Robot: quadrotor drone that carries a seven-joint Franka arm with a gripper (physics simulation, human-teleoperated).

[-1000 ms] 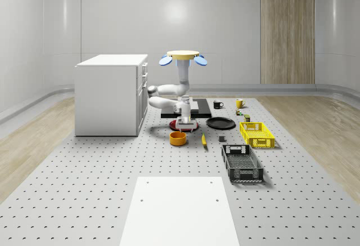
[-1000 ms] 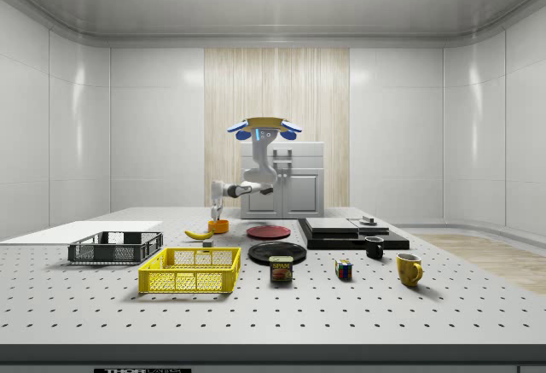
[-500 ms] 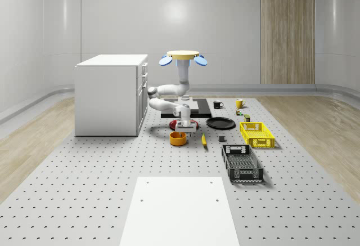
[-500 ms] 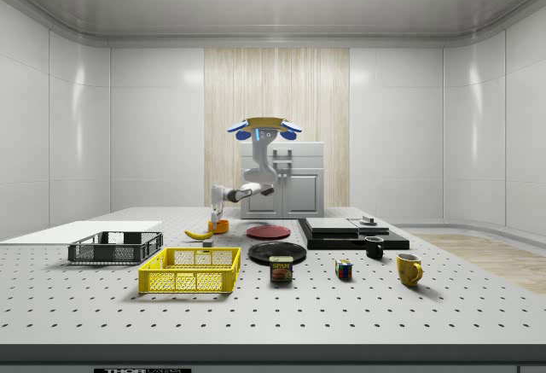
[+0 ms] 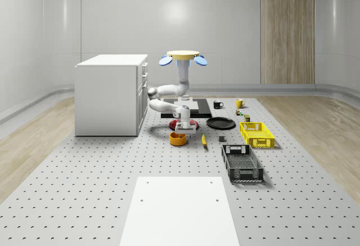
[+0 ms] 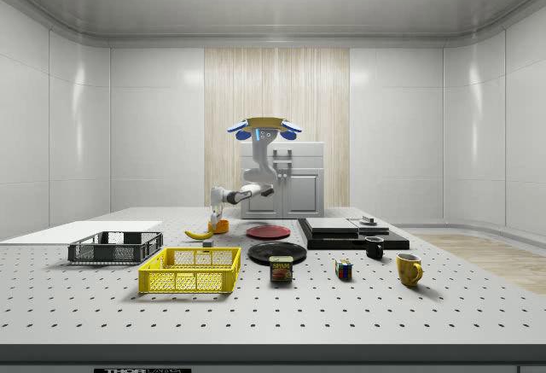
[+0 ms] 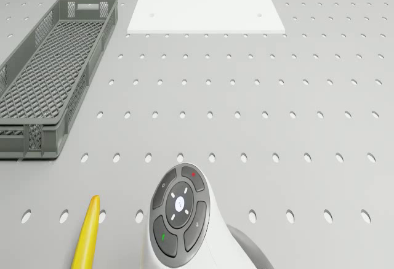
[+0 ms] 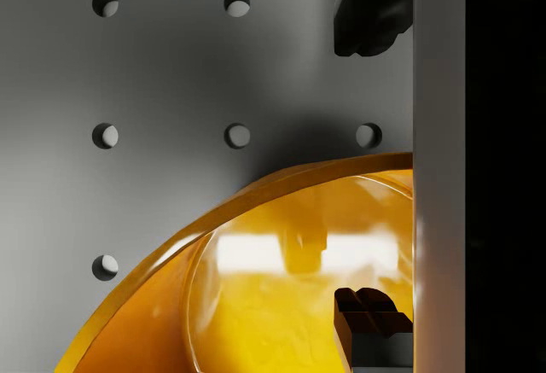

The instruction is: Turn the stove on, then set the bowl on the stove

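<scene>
Finding: the drone [image 5: 182, 57] hovers clear of the table [image 5: 84, 189], judged to be above the red plate [image 5: 183, 123] at the near edge of the stove [image 5: 198, 108]. Its arm [image 5: 166, 91] is folded down and forward, which carries the gripper [image 8: 373, 168] to the orange bowl [image 5: 178, 138]. In the whole-scene view the bowl rests on the table at 6 o'clock from the stove and well apart from it, with the red plate between and the banana [image 5: 203, 139] just beside it at 3 o'clock. The wrist view shows the fingers spread. One fingertip [image 8: 368, 16] is outside the bowl over bare table and the other is down inside the cavity, so the rim passes between them. No pinch is made. This straddle appears intended for a grasp on the wall, as a wide round bowl cannot be spanned whole. Orientation: the bowl sits upright on its base, mouth facing the ceiling. Being round, it has no long axis in plan and its only axis is vertical, so any point on the rim serves equally. Whether the stove is switched on cannot be told. The bowl transfer is judged at the pre-grasp stage.
</scene>
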